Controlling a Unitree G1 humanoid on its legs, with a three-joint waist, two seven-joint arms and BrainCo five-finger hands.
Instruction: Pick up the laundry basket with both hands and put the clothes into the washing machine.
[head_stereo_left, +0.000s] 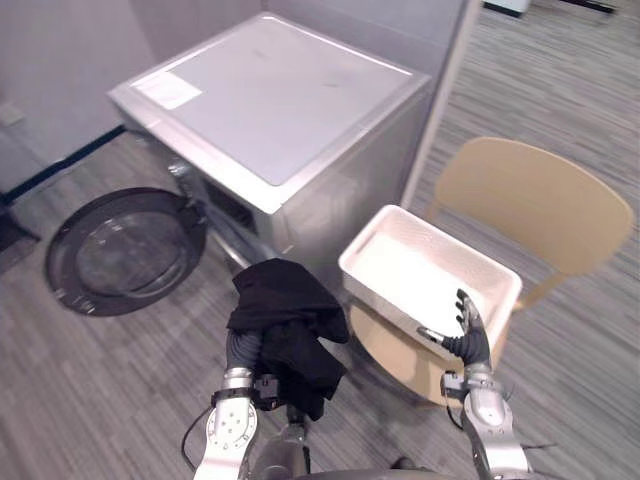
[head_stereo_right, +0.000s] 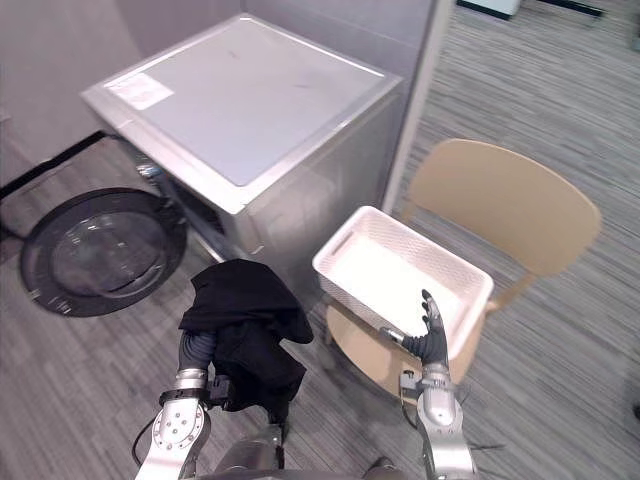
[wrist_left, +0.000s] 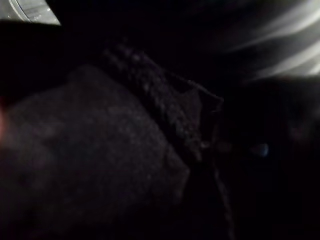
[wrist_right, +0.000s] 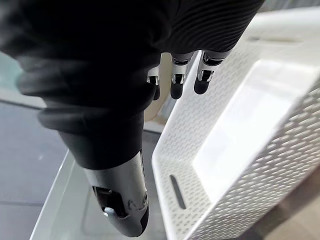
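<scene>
Black clothes (head_stereo_left: 285, 318) cover my left hand (head_stereo_left: 242, 352), which grips them; the washing machine (head_stereo_left: 270, 100) door (head_stereo_left: 120, 250) gapes upper left, nearest it. Right hand (head_stereo_left: 468, 328) relaxed beside the empty laundry basket (head_stereo_left: 405, 270).

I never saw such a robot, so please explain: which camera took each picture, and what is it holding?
It is a humanoid robot with two fingered hands. The two wide pictures come from cameras in its head, looking down; the two close ones from its wrists. A black garment hangs over the left hand, hiding its fingers. The right hand, fingers straight, is by the white laundry basket, which looks empty and sits on a wooden chair. Ahead stands a silver washing machine with its round door open.
</scene>
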